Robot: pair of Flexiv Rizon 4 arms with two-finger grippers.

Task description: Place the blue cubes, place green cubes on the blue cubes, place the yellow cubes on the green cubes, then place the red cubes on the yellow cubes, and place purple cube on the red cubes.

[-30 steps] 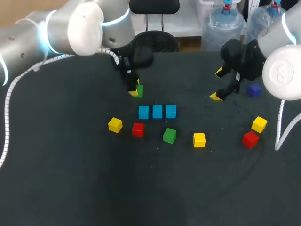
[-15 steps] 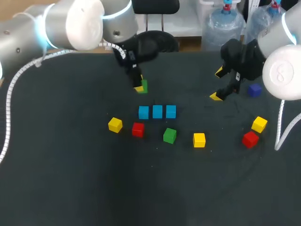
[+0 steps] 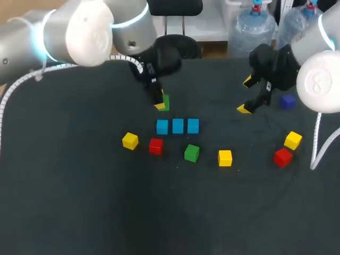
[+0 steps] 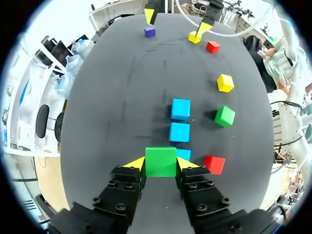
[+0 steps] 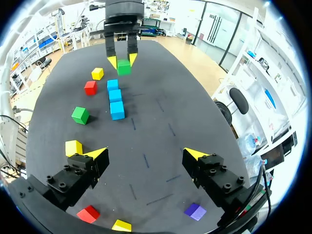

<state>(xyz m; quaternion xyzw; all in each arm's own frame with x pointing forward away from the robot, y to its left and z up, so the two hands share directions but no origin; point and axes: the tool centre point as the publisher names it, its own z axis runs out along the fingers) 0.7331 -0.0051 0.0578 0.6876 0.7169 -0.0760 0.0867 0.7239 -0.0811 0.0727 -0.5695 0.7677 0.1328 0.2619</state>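
Gripping a small matte green cube [image 4: 161, 160], the left tool [image 4: 161, 165] has both yellow tips pressed on the cube's sides. It hangs behind the near end of the row of three light-blue cubes [image 3: 177, 126] on the black table [image 3: 79, 202]. Judged: not yet lined up to seat green on blue. Right tool [image 5: 145, 155] gapes empty near the small purple cube [image 5: 195, 211], presumably parked out of the way. Nearest blue cube [image 4: 184, 154] is partly hidden behind the held cube in the left wrist view; clearance above it is not readable.

Even bright light; soft faint shadows beside blue cubes [image 4: 180, 108] on table [image 4: 122, 97]
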